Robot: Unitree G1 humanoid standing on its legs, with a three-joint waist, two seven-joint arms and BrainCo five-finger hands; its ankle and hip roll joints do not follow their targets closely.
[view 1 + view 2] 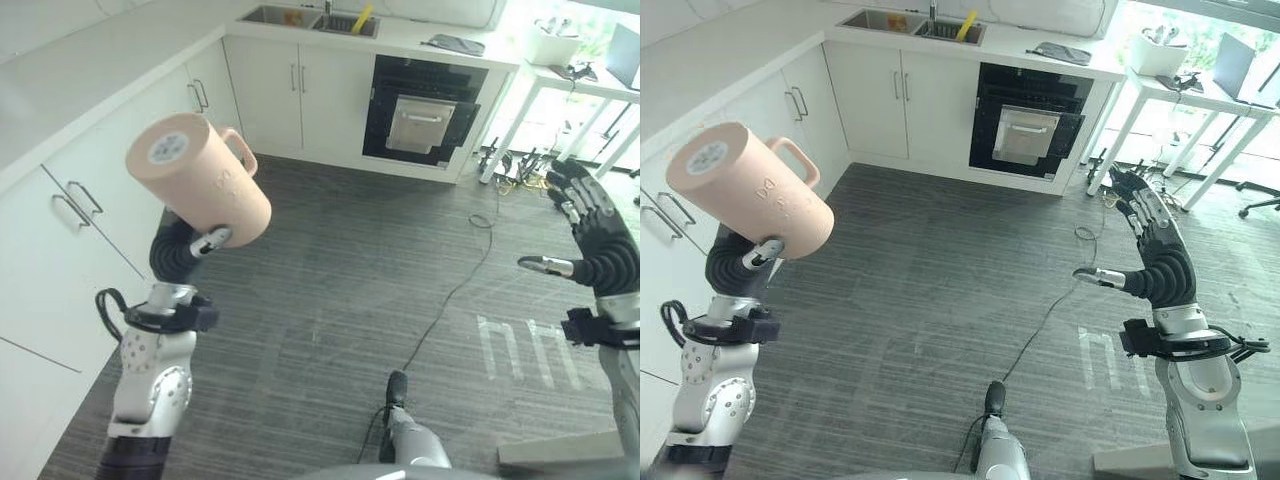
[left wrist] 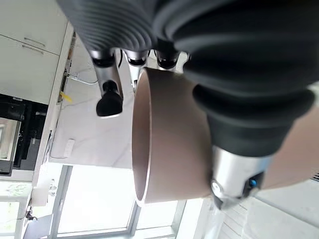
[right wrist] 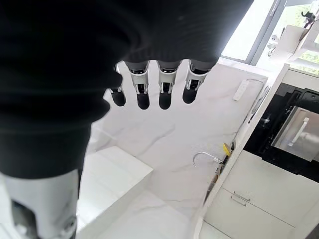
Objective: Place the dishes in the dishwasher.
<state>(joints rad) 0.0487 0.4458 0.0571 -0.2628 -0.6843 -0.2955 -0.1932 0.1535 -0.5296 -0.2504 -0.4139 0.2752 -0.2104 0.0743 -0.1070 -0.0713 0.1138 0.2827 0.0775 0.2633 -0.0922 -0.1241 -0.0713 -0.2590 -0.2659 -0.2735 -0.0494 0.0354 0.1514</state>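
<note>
The left hand is raised on the left side of the scene, over the grey floor, with its fingers and thumb curled round a pale pink mug. The mug is tilted, its flat base turned up and toward the camera and its open mouth facing down and away; its handle sticks out on the far side. In the left wrist view the thumb lies across the mug's outer wall and the dark fingertips reach past its rim.

The right hand is held up on the right side, well apart from the mug, holding nothing. Its fingers are spread and straight, pointing toward the far end of the room, and its thumb sticks out to the left.

White cabinets run along the left wall under a white countertop. At the far end a steel sink sits in the counter with something yellow standing in it, perhaps a brush, though it is too small to tell. To the right of the sink cabinets is a black built-in appliance with a silver front panel, its door partly open.
</note>
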